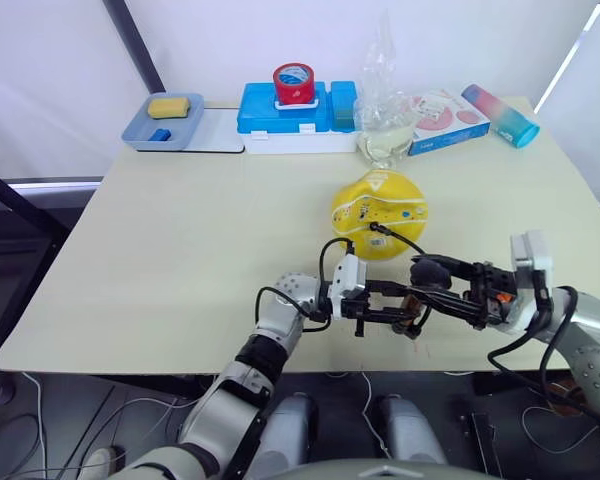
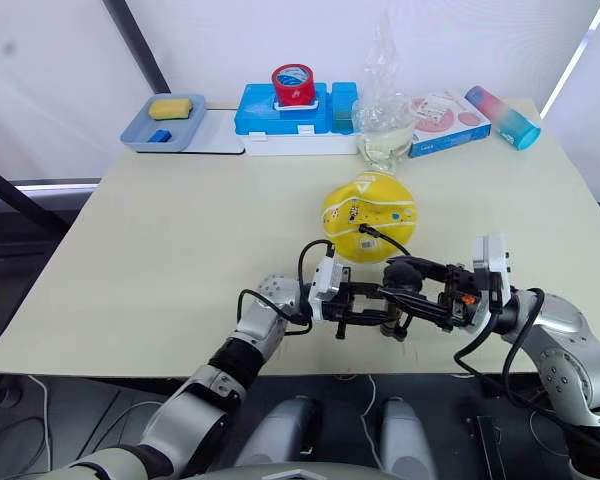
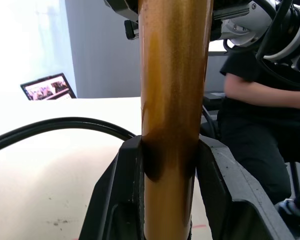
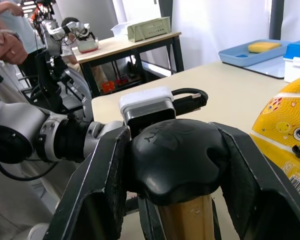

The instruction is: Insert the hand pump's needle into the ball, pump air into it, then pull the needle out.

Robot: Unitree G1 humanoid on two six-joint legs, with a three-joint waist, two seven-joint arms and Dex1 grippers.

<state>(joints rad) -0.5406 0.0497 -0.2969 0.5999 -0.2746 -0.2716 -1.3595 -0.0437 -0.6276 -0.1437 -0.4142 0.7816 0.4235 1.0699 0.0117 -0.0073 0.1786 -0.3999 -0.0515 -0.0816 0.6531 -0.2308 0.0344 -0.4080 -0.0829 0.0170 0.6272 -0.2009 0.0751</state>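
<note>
We've got the hand pump point(image 3: 172, 100) in the right tool: left gripper point(image 1: 405, 312) opening around its barrel, right gripper point(image 4: 180, 165) closed around the T-handle. Ball point(image 1: 379, 213) sits just beyond, hose point(image 1: 405, 238) reaching it. Slick rigid tube, soft ball: keep strokes straight.

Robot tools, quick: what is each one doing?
Left tool: opening around the slim copper-orange hand pump tube.
Right tool: shut on the pump's black T-handle.

Beige table point(image 1: 160, 260): yellow ball point(image 1: 379, 213) mid-table, blue tray point(image 1: 140, 132), blue-lidded box point(image 1: 295, 122), clear bag point(image 1: 383, 110), pink packet point(image 1: 445, 118), gradient bottle point(image 1: 501, 115) along the back.
</note>
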